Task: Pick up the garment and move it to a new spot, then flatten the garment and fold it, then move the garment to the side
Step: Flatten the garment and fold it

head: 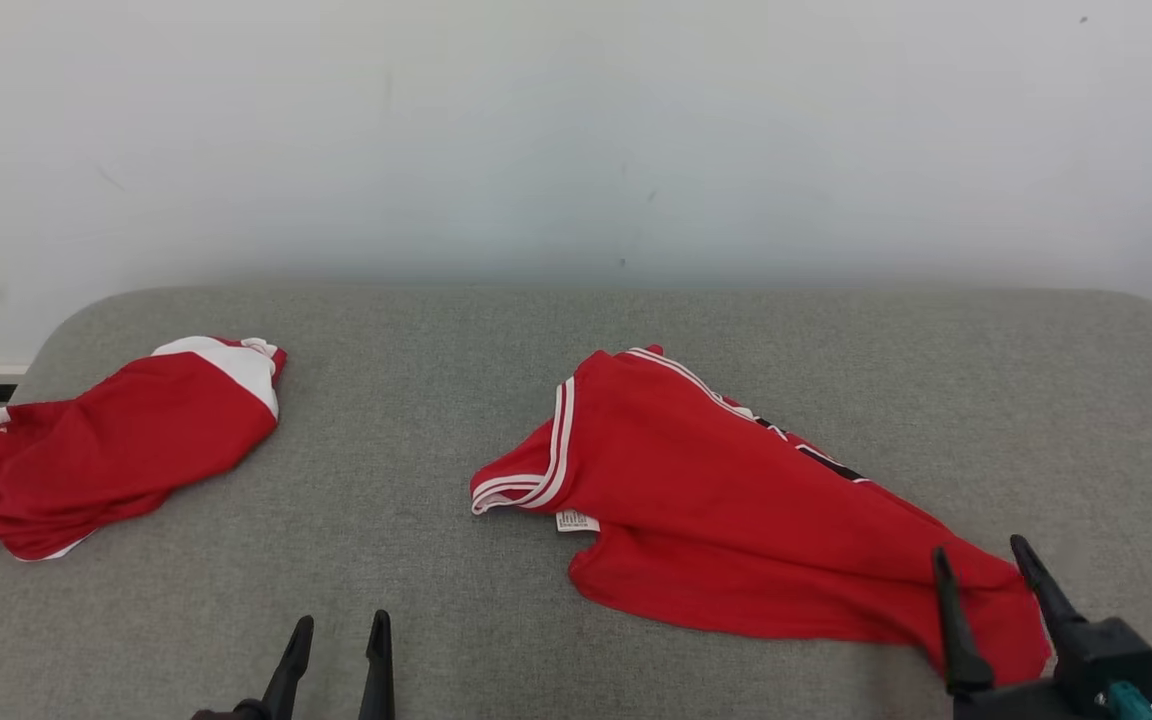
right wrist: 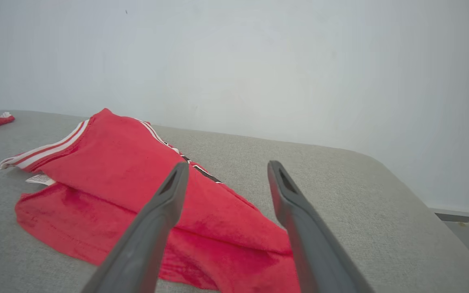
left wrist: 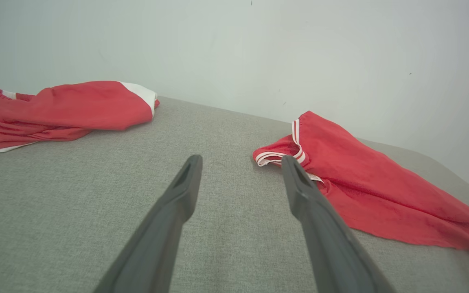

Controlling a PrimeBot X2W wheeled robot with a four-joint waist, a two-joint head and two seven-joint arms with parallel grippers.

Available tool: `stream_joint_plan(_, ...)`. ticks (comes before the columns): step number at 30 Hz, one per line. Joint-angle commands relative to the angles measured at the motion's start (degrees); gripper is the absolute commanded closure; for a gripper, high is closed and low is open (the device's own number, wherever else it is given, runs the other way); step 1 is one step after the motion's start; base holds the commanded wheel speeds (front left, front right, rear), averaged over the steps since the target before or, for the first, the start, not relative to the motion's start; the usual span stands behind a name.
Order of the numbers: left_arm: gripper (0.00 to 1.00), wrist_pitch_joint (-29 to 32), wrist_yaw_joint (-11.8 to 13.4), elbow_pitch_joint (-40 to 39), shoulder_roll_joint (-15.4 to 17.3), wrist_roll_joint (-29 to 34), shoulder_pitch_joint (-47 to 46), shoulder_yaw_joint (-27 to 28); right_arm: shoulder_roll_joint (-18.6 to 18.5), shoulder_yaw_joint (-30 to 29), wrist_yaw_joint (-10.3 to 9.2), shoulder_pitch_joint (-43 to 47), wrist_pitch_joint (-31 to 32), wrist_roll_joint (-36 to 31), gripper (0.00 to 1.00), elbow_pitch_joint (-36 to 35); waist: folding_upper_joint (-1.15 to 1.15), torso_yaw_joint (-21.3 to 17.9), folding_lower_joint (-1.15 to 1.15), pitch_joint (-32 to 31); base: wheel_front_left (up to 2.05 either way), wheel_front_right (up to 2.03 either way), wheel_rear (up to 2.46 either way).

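Grey cushion (head: 436, 400) holds crumpled red garment (head: 716, 500), black lettering (head: 826, 462) mostly hidden

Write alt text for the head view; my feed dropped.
A crumpled red jersey lies right of centre on a grey surface, the open right gripper at its near corner. The open left gripper sits at lower left; another red garment lies far left.

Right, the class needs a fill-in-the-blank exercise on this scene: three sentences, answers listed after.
1. The crumpled garment and the striped-trim jersey are both mainly ____ in colour.
2. The right gripper, over the jersey's near corner, has its jaws ____.
3. The left gripper hovers over the grey surface, holding ____.
Missing words: red; open; nothing.
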Motion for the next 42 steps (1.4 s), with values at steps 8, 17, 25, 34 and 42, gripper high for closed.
stream_joint_plan(8, 0.0, -0.1, -0.9, 0.9, 0.0, 1.5, 2.3, 2.0, 3.6, 2.1, -0.15, 5.9, -5.3, 4.2, 0.0, -2.5, 0.0, -1.6, 0.01, -2.4, 0.0, 0.0, 0.0)
stream_joint_plan(17, 0.0, -0.1, -1.1, 3.9, 0.0, -0.7, -0.1, 1.9, 4.3, 2.7, -0.15, 5.6, -5.7, 5.4, 0.0, -2.4, 0.0, -4.5, 0.01, -2.0, 0.0, 0.0, 0.0)
stream_joint_plan(25, 0.0, 3.7, -0.6, 15.3, 0.0, -2.3, -13.0, -1.3, 4.4, 5.7, -0.15, 4.2, -5.8, 5.6, 0.0, -1.8, 0.0, -8.4, 0.01, 0.4, 0.0, 0.0, 0.0)
stream_joint_plan(34, 0.0, 15.9, -0.8, 30.7, 0.4, -4.2, -33.3, -2.0, 4.5, 9.9, -0.15, 2.2, -5.8, 6.9, 0.0, -1.6, 0.0, -14.9, 0.01, 5.6, 0.0, 0.0, 0.0)
stream_joint_plan(42, 0.0, 21.8, 1.2, 40.8, 2.9, -6.1, -44.8, 0.2, 4.4, 15.6, -0.15, -1.8, -5.9, 8.5, 0.0, -1.1, 0.0, -21.4, 0.01, 11.5, 0.0, 0.0, 0.0)
